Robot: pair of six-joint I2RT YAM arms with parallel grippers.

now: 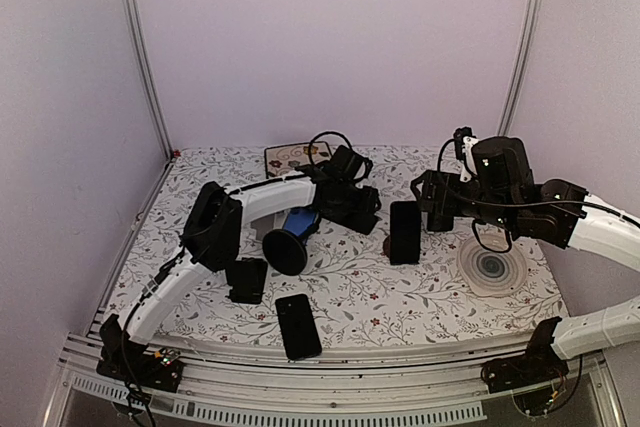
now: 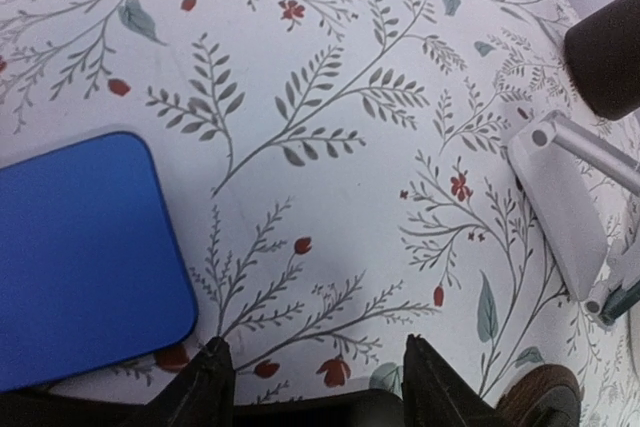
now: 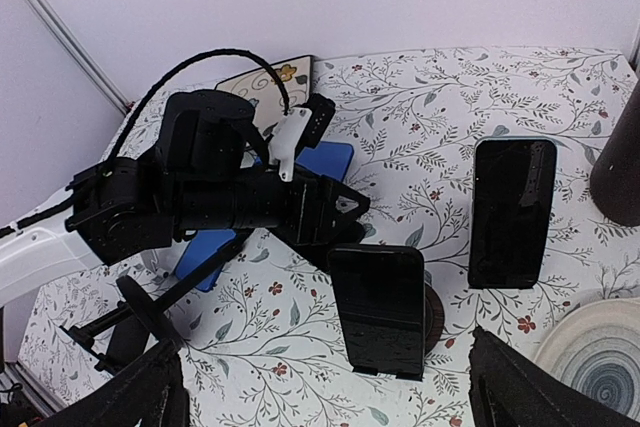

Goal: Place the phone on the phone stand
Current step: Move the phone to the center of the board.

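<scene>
I'm seeing the black phone (image 1: pixel 405 232) standing upright on the phone stand (image 1: pixel 386 245), which is showing brown and round at its foot, near the middle of the floral table (image 1: pixel 420 297). The right gripper (image 3: pixel 324 342) is hovering just beside the phone with its fingers spread wide, gripping nothing. The left gripper (image 2: pixel 315 362) is hanging low over a black phone lying on the table, its fingers also parted and empty, with a blue phone (image 2: pixel 80 257) lying flat just to one side. I'm also noting another black phone (image 1: pixel 298 325) lying flat by the near edge and a ringed plate (image 1: pixel 492 267) sitting near the right arm.
</scene>
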